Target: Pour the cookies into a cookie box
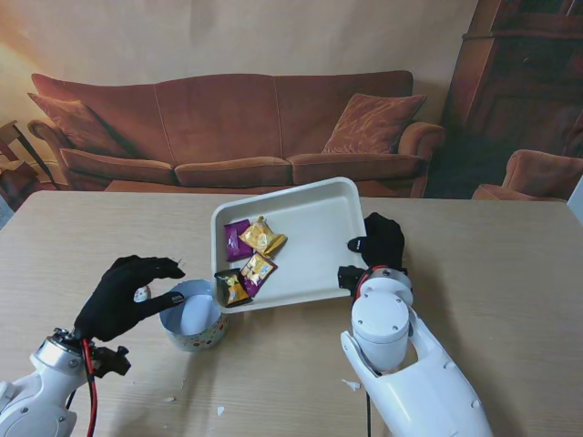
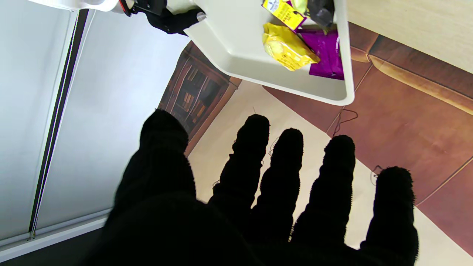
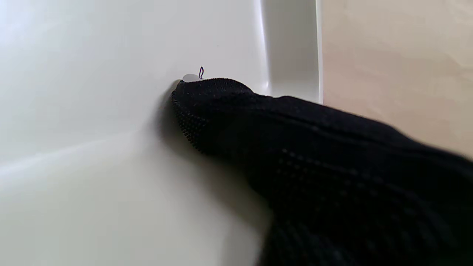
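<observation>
Right hand (image 1: 381, 248) grips tilted tray (image 1: 319, 218); cookies (image 1: 248, 262) near box (image 1: 193, 314).

Soft, even daylight fills the stand view, sharp throughout. The black-gloved left hand (image 2: 258, 207) reads as a dark silhouette — backlit. The right wrist view is blurred close-up — glossy white plastic tray (image 3: 92, 111) faintly shadowed.

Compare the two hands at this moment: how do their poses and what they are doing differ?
The right hand is shut on the right edge of the white tray, holding it tilted with its low corner over the round cookie box; the left hand holds nothing. The right hand's fingers press against the tray wall, while the left hand's fingers are spread, hovering beside the box's left rim. Both wear black gloves.
</observation>
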### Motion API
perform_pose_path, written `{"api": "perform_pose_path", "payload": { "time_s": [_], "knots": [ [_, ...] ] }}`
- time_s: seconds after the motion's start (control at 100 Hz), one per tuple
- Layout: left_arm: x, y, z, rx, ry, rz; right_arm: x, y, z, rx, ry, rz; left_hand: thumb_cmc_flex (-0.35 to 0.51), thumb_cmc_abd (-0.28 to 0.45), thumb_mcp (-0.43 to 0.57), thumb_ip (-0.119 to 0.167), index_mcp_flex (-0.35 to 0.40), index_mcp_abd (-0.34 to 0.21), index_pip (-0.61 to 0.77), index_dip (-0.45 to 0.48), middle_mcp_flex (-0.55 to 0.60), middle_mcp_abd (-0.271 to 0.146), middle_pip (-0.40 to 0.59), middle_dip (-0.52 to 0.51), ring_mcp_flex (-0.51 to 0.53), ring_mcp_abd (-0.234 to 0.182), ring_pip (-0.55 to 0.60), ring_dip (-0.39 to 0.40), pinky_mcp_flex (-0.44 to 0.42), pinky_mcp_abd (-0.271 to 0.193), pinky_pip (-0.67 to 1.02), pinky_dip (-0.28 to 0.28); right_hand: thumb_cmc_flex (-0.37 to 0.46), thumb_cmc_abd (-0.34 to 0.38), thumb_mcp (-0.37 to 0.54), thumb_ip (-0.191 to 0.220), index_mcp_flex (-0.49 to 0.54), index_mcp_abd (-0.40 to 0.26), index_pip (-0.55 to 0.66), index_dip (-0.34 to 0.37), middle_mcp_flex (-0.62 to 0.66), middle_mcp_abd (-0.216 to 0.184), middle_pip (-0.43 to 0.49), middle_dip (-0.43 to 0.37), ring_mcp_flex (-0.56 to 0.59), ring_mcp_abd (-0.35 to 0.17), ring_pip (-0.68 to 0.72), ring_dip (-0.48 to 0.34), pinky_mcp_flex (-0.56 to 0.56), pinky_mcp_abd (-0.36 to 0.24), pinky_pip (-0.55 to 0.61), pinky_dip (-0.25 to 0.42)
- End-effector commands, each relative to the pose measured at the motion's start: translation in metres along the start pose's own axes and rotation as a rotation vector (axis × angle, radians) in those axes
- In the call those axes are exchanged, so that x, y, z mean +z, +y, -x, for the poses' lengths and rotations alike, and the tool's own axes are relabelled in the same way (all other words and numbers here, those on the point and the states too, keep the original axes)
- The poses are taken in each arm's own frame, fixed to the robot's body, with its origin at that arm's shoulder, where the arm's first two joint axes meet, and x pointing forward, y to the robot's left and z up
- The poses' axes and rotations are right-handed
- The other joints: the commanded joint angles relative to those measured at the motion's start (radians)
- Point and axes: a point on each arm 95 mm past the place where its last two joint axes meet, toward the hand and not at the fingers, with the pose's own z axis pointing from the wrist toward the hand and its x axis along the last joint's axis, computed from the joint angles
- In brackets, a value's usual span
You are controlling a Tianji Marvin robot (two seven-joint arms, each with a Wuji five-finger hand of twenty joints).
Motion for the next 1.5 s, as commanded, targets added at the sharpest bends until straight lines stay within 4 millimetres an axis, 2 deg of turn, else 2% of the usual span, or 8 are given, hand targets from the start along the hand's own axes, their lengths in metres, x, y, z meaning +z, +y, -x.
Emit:
{"api": "perform_pose_path", "payload": {
  "time_s": [0.0,0.27,0.61,0.83,1.09,1.49],
  "knots": [
    [-0.001,0.001,-0.003,-0.005,0.008,0.006,-0.001,-0.016,-0.014,0.040,0.028,-0.034,0.025,0.032,-0.040,-0.002,0.018,0.000,-0.004,0.008,0.012,0.002,-0.008,0.008,0.031,0.009,0.005,0.018,-0.006,0.017,-0.003,0.006,0.170,-0.013,0.201,0.089,0.046,-0.029,0.046,0.009,0.045,-0.038,0.050,0.006,0.064,0.015,0.212,0.058,0.077,-0.341,0.245,0.066],
    [-0.001,-0.001,-0.002,-0.003,0.007,-0.004,0.005,-0.042,-0.018,0.027,0.084,-0.053,0.026,0.032,-0.039,-0.002,0.019,-0.001,-0.003,0.008,0.014,0.002,-0.008,0.008,0.032,0.009,0.006,0.018,-0.005,0.017,-0.003,0.006,0.171,-0.015,0.201,0.094,0.049,-0.029,0.046,0.009,0.047,-0.039,0.053,0.006,0.064,0.015,0.214,0.057,0.078,-0.338,0.245,0.066],
    [-0.001,-0.003,0.000,0.004,0.007,-0.019,0.010,-0.065,-0.022,0.022,0.149,-0.059,0.025,0.034,-0.040,-0.002,0.016,-0.001,-0.004,0.008,0.010,0.000,-0.010,0.008,0.029,0.008,0.005,0.018,-0.007,0.016,-0.004,0.005,0.172,-0.017,0.201,0.096,0.052,-0.029,0.047,0.008,0.049,-0.039,0.053,0.004,0.064,0.017,0.213,0.056,0.078,-0.332,0.244,0.064],
    [-0.001,-0.003,0.000,0.003,0.007,-0.021,0.011,-0.076,-0.021,-0.009,0.249,-0.052,0.025,0.033,-0.040,-0.002,0.017,0.000,-0.004,0.009,0.012,0.001,-0.008,0.009,0.030,0.007,0.005,0.018,-0.007,0.016,-0.003,0.005,0.170,-0.017,0.201,0.101,0.055,-0.034,0.049,0.007,0.052,-0.043,0.053,0.002,0.064,0.012,0.214,0.056,0.078,-0.329,0.244,0.063],
    [-0.001,-0.002,-0.001,0.003,0.008,-0.017,0.011,-0.086,-0.020,-0.006,0.282,-0.063,0.026,0.033,-0.039,-0.002,0.017,-0.002,-0.003,0.009,0.012,0.000,-0.008,0.009,0.032,0.009,0.006,0.018,-0.007,0.017,-0.002,0.006,0.170,-0.018,0.201,0.101,0.055,-0.033,0.051,0.005,0.052,-0.043,0.053,0.000,0.064,0.014,0.212,0.056,0.078,-0.328,0.243,0.063],
    [-0.001,-0.003,-0.001,0.003,0.010,-0.020,0.007,-0.093,-0.031,-0.004,0.349,-0.062,0.025,0.034,-0.039,-0.001,0.016,-0.001,-0.003,0.009,0.014,0.003,-0.007,0.009,0.032,0.007,0.007,0.019,-0.007,0.017,-0.001,0.005,0.171,-0.021,0.201,0.101,0.056,-0.033,0.052,0.002,0.053,-0.041,0.053,-0.004,0.064,0.016,0.211,0.055,0.078,-0.324,0.243,0.063]
  ]
}}
